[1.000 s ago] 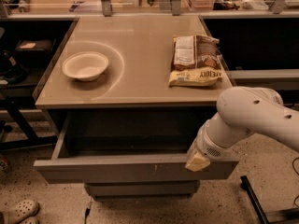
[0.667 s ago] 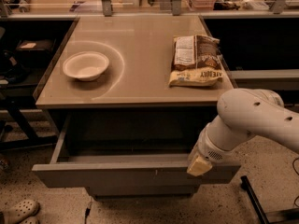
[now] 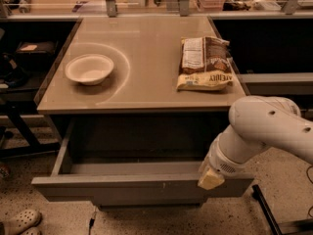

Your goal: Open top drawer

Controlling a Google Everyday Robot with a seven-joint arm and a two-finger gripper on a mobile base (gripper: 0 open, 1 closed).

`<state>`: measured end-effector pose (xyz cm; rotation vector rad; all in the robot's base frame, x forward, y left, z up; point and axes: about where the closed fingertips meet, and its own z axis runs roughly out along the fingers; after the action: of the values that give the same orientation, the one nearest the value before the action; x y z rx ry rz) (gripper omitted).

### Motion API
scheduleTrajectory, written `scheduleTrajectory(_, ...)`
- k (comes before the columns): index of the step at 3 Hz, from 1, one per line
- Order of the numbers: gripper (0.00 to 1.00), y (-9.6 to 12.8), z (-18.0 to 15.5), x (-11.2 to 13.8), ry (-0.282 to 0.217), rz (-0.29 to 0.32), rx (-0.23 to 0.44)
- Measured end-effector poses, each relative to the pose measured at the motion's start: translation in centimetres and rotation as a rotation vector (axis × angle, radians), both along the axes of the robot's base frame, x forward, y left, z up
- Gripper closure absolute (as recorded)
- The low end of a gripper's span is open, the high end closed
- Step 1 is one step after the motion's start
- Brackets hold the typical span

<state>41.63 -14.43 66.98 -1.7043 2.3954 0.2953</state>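
Note:
The top drawer (image 3: 132, 186) is a wide grey handleless drawer under the tabletop. It stands pulled well out toward me, its dark inside showing behind the flat front. My gripper (image 3: 211, 178) is at the right part of the drawer's front top edge, at the end of my white arm (image 3: 264, 129). Only a pale fingertip shows against the drawer front.
On the tan tabletop (image 3: 146, 58) sit a white bowl (image 3: 89, 68) at the left and a snack bag (image 3: 204, 62) at the right. A lower drawer front (image 3: 146, 199) shows beneath. Dark shelving flanks both sides. A sandal (image 3: 19, 221) lies on the floor at the lower left.
The top drawer has slid further out toward me, and my gripper has moved with its front edge.

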Motion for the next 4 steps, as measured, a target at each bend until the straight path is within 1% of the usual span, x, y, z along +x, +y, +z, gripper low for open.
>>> scheduleTrajectory(1, 1.0, 0.1, 0.1, -0.1, 0.0, 0.0, 0.0)
scheduleTrajectory(2, 1.0, -0.3, 0.0, -1.6, 0.022, -0.013, -0.007)
scheduleTrajectory(3, 1.0, -0.2, 0.1, -1.8, 0.024, -0.013, -0.007)
scheduleTrajectory(4, 1.0, -0.7, 0.1, -3.2, 0.042, -0.026, -0.012)
